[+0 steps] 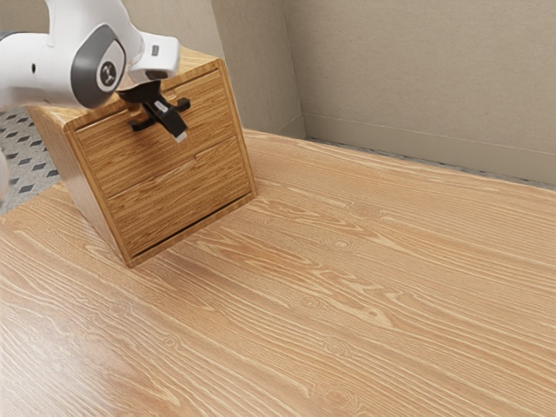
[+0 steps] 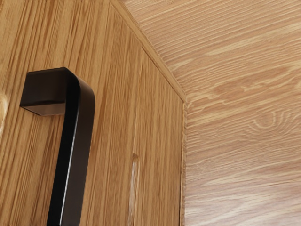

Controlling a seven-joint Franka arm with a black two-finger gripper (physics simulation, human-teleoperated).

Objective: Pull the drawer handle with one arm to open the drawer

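A light wooden cabinet (image 1: 165, 187) with two drawers stands tilted at the exterior view's upper left. Its upper drawer front (image 1: 113, 143) carries a black bar handle (image 1: 139, 124). Both drawer fronts look flush with the cabinet frame. My black gripper (image 1: 163, 115) hangs from the white arm directly at this handle, crossing in front of its middle. In the wrist view the handle (image 2: 70, 146) runs close past my hand along the drawer front (image 2: 127, 141), with its bent end showing.
The cabinet rests on a wide wood-grain surface (image 1: 365, 287) that stretches to the exterior view's right and front. A beige wall (image 1: 417, 78) closes the back. Patterned floor (image 1: 26, 156) shows behind the cabinet at the left.
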